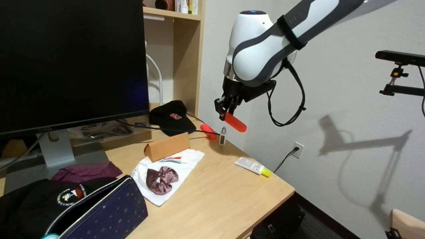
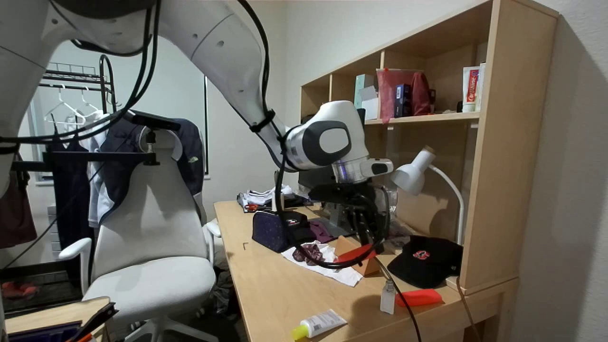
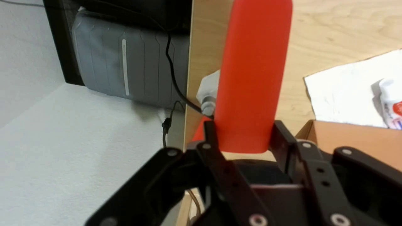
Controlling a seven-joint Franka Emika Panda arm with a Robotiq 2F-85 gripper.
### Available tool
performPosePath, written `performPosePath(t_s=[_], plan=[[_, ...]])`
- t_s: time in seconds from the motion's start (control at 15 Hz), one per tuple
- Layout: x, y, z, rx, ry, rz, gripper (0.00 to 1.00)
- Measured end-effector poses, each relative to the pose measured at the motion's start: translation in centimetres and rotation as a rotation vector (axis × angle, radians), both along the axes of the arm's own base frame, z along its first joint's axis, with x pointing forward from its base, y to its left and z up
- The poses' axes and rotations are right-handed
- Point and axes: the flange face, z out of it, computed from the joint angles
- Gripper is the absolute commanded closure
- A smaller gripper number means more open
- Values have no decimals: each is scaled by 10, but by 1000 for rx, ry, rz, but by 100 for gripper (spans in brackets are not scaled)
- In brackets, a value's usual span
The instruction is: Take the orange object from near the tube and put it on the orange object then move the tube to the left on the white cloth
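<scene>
"Our pincer (image 3: pixel 245 135) pinches one end of a long orange bar (image 3: pixel 252 75), held off the counter (image 1: pixel 212 192) near the clear bottle (image 2: pixel 387 299). Where next?"

"Onto the second orange bar (image 2: pixel 423 297), just beside that bottle, we'd judge. Let's align both lengthwise first, then lower slowly; we could tip the bottle or snag the black cable (image 3: pixel 170 58)."

"And the yellow-capped tube (image 1: pixel 249 165)?"

"On the counter, apart from the bottle. We'd move it afterwards."

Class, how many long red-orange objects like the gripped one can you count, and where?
2: the held object in the gripper, above the desk; the second object on the desk beside the small bottle. More may be hidden.
</scene>
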Motion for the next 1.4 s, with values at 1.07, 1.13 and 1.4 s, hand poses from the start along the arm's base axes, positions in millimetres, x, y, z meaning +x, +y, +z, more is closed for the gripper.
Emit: performPosePath(t_s=[1.07, 1.13, 1.4], plan=[[97, -39, -25, -15, -90, -40, 80], [97, -41, -28, -18, -99, -41, 80], [102, -47, -45, -28, -127, -36, 80]])
